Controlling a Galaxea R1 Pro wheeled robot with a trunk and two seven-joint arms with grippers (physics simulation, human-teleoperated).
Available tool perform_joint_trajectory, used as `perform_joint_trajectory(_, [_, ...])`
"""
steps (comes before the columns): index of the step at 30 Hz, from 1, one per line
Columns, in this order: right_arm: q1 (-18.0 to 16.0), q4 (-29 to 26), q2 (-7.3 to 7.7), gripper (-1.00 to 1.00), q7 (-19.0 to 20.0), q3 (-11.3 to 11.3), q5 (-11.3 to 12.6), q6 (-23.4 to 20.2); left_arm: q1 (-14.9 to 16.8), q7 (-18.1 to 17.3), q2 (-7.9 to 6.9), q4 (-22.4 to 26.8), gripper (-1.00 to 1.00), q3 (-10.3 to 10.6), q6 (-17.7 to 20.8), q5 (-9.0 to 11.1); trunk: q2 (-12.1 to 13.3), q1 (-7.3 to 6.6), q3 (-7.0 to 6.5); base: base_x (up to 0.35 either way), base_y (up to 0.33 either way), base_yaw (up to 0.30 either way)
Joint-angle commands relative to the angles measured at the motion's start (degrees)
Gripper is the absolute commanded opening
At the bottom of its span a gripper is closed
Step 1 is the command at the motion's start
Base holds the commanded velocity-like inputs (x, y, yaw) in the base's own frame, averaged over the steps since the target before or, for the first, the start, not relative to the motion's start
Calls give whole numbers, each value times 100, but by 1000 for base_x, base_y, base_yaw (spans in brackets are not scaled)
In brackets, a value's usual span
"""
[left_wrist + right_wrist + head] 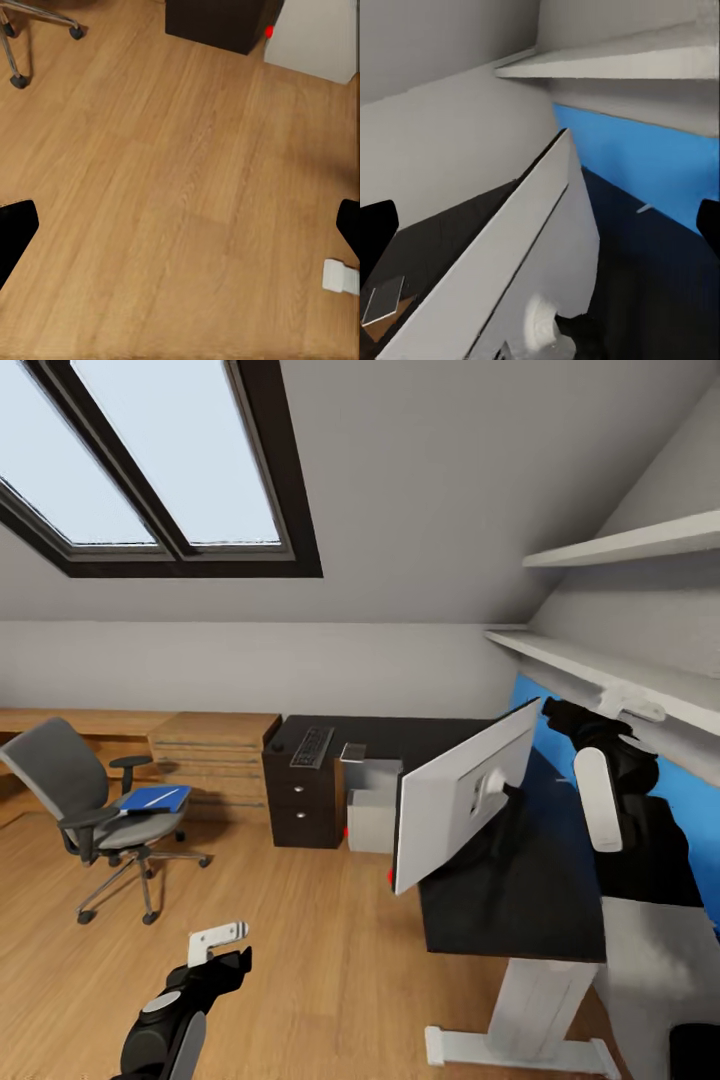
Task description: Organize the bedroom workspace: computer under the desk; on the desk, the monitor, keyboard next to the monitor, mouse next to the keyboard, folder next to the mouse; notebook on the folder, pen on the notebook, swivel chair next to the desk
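Monitor (460,800): on the dark surface (520,900), tilted, back showing. Keyboard (312,746): atop drawer cabinet (300,790). Computer (373,805): on floor beside cabinet. Folder (152,798): on swivel chair (95,810) seat, pale item lying on it. Left pincer (222,950): wide, nothing held, over the floor. Right pincer (540,710): wide, nothing held, behind monitor.

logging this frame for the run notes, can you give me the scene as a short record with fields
room: attic bedroom, skylight, wood floor
monitor: on the dark desk, tilted, its back toward the camera
keyboard: on the dark drawer cabinet
computer: pale case on the floor beside the cabinet
swivel chair: away from the desk, at left
folder: blue, on the chair seat
left gripper: low over the floor, open
right gripper: raised behind the monitor, fingers apart
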State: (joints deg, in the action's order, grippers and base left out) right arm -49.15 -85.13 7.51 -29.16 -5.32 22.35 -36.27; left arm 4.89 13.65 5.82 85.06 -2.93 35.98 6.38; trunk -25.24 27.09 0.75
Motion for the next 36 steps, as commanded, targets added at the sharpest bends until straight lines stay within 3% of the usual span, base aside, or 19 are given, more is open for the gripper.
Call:
perform_joint_trajectory(1, [85,-33,6,100,-48,-101,70,8,3,42,5,4,100,2,22,62,-9,1,7,-205,-279,0])
perform_joint_trajectory(6, [627,-107,-10,100,-28,-444,70,46,3,41,6,-4,100,16,17,61,-9,1,7,-185,-291,0])
perform_joint_trajectory(8, [844,-111,-22,100,-15,-480,73,54,3,41,6,-5,100,18,16,62,-9,1,7,-166,-294,0])
perform_joint_trajectory(9, [1386,-97,-69,100,46,-458,75,65,3,41,7,-6,100,49,12,64,-9,1,7,-62,-112,0])
perform_joint_trajectory(12, [1728,-54,-108,100,93,-293,76,72,3,44,7,-5,100,85,7,64,-9,1,7,-38,-69,0])
perform_joint_trajectory(19, [2216,230,-140,100,150,-33,84,76,3,52,3,244,100,187,-186,65,-9,1,7,-11,-19,0])
perform_joint_trajectory(25, [2370,709,-268,100,156,420,63,241,3,41,-8,381,100,224,-336,65,-9,1,7,-2,-3,0])
perform_joint_trajectory(28, [2385,1093,-292,100,156,547,44,519,3,37,-9,398,100,228,-349,65,-9,1,7,0,0,0])
perform_joint_trajectory(31, [2395,1553,-304,100,156,706,-9,1102,3,34,-5,408,100,230,-359,65,-9,1,7,0,0,0])
perform_joint_trajectory(35, [2399,1897,-309,100,156,847,-51,2063,3,33,-2,409,100,231,-362,65,-9,1,7,0,0,0])
perform_joint_trajectory(36, [2400,2050,-310,100,156,888,-64,2486,3,33,1,408,100,233,-362,68,-9,1,7,0,0,0])
